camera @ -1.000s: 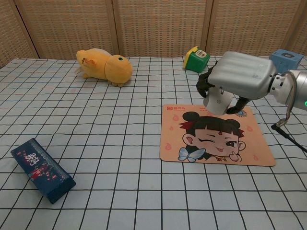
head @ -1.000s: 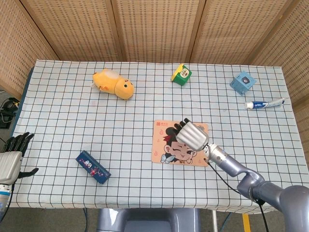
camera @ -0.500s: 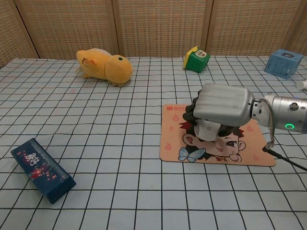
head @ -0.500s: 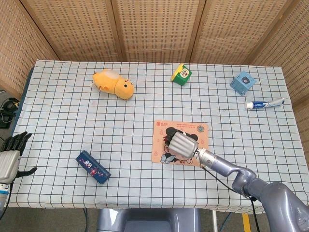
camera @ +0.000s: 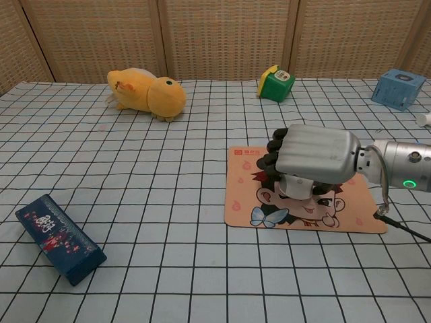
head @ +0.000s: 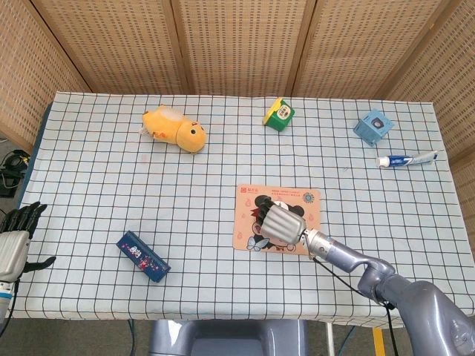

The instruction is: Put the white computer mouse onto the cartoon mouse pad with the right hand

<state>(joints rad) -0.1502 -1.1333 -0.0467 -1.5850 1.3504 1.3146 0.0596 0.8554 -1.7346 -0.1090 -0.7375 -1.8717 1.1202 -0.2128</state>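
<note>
The right robot hand [camera: 315,153] sits low over the cartoon mouse pad [camera: 303,190], fingers curled down around the white computer mouse [camera: 293,186], which shows just beneath the palm and rests on the pad's printed face. From the pad, the green box [head: 278,114] lies at 12 o'clock. The left robot hand [head: 15,245] hangs off the surface's [head: 223,163] near-left edge, fingers apart, holding nothing.
</note>
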